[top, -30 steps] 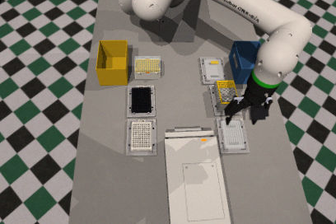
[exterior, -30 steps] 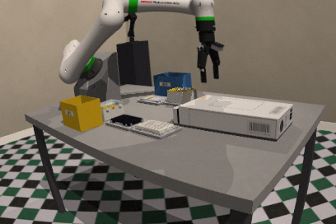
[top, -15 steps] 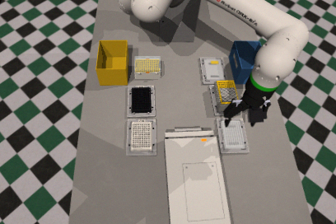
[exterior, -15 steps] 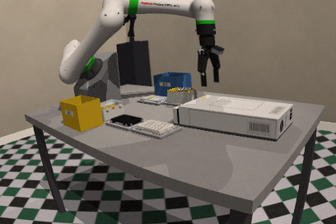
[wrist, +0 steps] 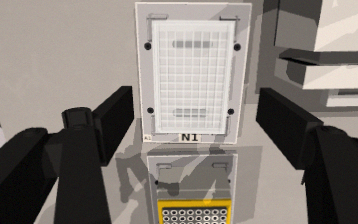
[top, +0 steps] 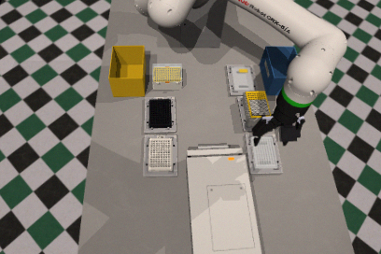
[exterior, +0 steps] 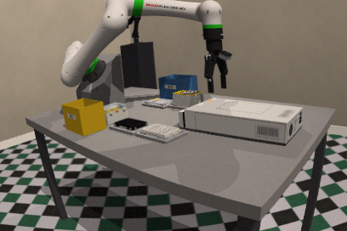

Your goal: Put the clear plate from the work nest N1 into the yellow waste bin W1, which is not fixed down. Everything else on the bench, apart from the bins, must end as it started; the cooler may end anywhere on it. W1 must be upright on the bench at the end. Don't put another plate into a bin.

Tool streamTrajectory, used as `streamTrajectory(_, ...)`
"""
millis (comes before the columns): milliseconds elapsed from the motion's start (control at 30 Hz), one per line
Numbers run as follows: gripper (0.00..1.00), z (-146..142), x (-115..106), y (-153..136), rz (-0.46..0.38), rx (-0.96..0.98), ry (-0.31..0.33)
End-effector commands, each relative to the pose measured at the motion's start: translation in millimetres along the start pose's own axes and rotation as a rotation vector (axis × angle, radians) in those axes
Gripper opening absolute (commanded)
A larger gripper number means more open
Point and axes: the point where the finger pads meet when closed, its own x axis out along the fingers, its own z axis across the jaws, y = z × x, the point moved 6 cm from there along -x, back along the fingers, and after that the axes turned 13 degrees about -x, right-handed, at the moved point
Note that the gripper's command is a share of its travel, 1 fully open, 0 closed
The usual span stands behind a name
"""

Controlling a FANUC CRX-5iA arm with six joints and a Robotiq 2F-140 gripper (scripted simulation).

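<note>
The clear plate (wrist: 190,76) lies in the work nest N1 (wrist: 191,136), seen from above in the wrist view; it also shows in the top view (top: 264,151) at the right of the bench. My gripper (top: 276,133) hangs open and empty above the nest's near end, well clear of the plate; its two black fingers frame the nest in the wrist view (wrist: 195,125). In the exterior view the gripper (exterior: 215,77) is high above the bench. The yellow waste bin W1 (top: 126,70) stands upright at the far left, also in the exterior view (exterior: 84,115).
A large white box, the cooler (top: 223,201), lies just left of N1. A yellow-rimmed plate (top: 258,104) sits in the nest behind N1, and a blue bin (top: 276,67) behind that. Yellow (top: 166,74), black (top: 160,112) and white (top: 161,152) plates sit in nests at the left.
</note>
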Motion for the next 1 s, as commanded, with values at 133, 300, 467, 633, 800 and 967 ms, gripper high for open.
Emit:
streamTrajectory(133, 0.70, 0, 5, 1, 0.003, 0.000, 0.000)
streamTrajectory(300, 0.70, 0, 12, 1, 0.003, 0.000, 0.000)
streamTrajectory(467, 0.70, 0, 19, 1, 0.003, 0.000, 0.000)
streamTrajectory(633, 0.70, 0, 25, 1, 0.003, 0.000, 0.000)
streamTrajectory(800, 0.70, 0, 29, 1, 0.003, 0.000, 0.000)
streamTrajectory(967, 0.70, 0, 36, 1, 0.003, 0.000, 0.000)
